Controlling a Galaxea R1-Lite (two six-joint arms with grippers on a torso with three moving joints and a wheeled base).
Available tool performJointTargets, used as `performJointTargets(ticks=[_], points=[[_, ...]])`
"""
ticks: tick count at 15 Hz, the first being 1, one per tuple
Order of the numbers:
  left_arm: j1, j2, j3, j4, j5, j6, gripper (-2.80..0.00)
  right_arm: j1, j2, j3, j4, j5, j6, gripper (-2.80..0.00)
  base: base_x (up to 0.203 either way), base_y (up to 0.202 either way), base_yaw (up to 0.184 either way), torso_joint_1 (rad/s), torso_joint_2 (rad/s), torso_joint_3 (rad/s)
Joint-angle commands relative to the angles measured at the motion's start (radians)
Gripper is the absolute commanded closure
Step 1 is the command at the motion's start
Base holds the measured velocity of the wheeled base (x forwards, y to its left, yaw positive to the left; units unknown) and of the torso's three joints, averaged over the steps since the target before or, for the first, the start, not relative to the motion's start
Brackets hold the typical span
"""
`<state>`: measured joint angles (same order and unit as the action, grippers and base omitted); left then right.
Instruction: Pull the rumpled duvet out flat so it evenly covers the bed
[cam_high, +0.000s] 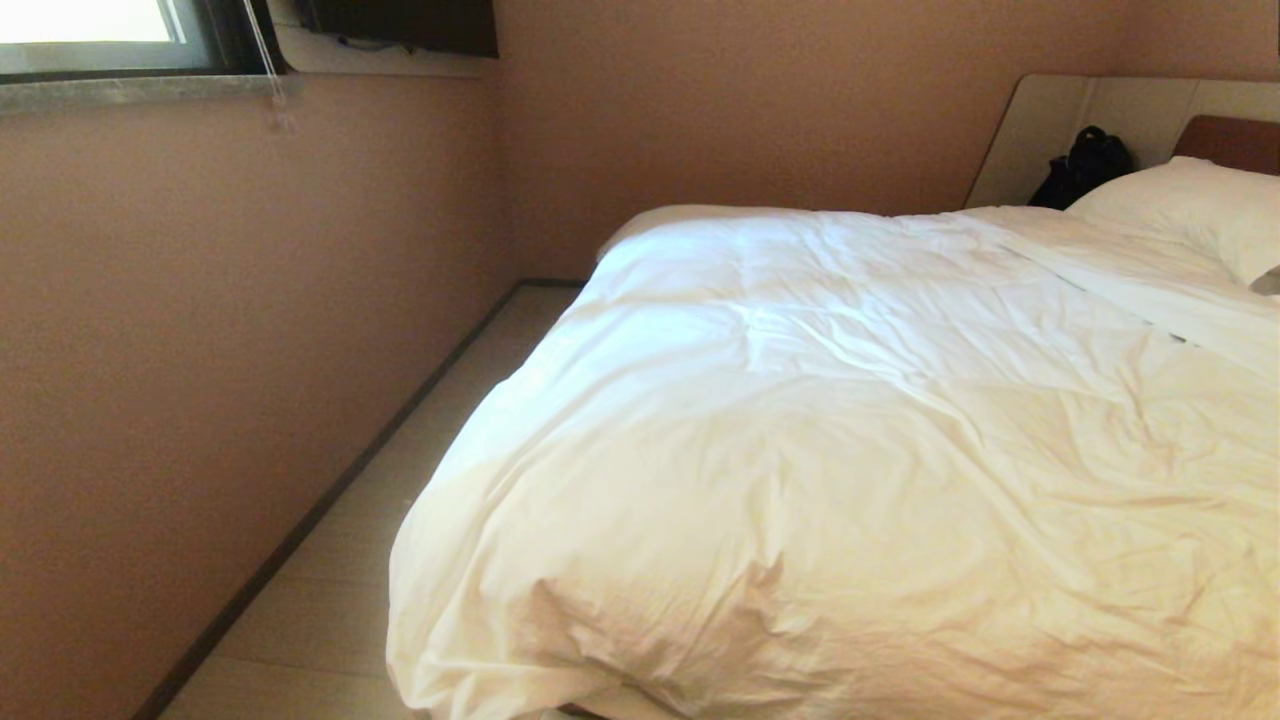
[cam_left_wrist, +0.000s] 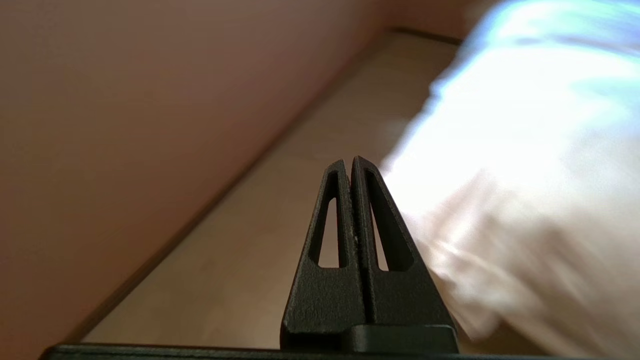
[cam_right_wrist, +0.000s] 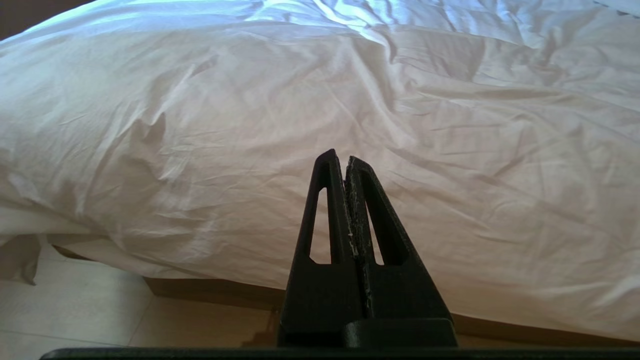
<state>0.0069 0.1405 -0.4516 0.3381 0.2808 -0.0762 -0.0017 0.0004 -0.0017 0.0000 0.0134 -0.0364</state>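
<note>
Head view: duvet (cam_high: 850, 450) only, no arms; wrist views: left gripper (cam_left_wrist: 350, 162), right gripper (cam_right_wrist: 340, 157) pinched closed, empty

Soft, creased white cotton duvet (cam_high: 850, 430) — matt black textured plastic left gripper (cam_left_wrist: 351, 161), smooth pale floor (cam_high: 340, 590).

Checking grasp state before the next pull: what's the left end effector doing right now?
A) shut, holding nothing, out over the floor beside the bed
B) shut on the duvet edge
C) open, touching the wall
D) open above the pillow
A: in the left wrist view the left end effector has its fingers pressed together with no cloth between them, floor beyond it and the duvet off to one side.
</note>
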Motion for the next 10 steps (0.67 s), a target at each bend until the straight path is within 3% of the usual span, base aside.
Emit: performJointTargets(ticks=[1, 3, 5, 7, 8, 10], points=[[-0.009, -0.120, 0.061, 0.003, -0.086, 0.031, 0.00, 0.000, 0.000, 0.000, 0.000, 0.000, 0.000, 0.00, 0.000, 0.000, 0.000, 0.000, 0.00, 0.000], [-0.011, -0.140, 0.126, -0.028, -0.114, 0.086, 0.00, 0.000, 0.000, 0.000, 0.000, 0.000, 0.000, 0.00, 0.000, 0.000, 0.000, 0.000, 0.00, 0.000], [-0.011, -0.140, 0.165, -0.112, -0.146, 0.087, 0.00, 0.000, 0.000, 0.000, 0.000, 0.000, 0.000, 0.00, 0.000, 0.000, 0.000, 0.000, 0.00, 0.000], [-0.011, -0.140, 0.198, -0.231, -0.213, 0.096, 0.00, 0.000, 0.000, 0.000, 0.000, 0.000, 0.000, 0.00, 0.000, 0.000, 0.000, 0.000, 0.00, 0.000], [-0.011, -0.140, 0.203, -0.247, -0.287, 0.097, 0.00, 0.000, 0.000, 0.000, 0.000, 0.000, 0.000, 0.00, 0.000, 0.000, 0.000, 0.000, 0.00, 0.000], [-0.011, -0.140, 0.235, -0.263, -0.332, 0.106, 0.00, 0.000, 0.000, 0.000, 0.000, 0.000, 0.000, 0.00, 0.000, 0.000, 0.000, 0.000, 0.00, 0.000]])
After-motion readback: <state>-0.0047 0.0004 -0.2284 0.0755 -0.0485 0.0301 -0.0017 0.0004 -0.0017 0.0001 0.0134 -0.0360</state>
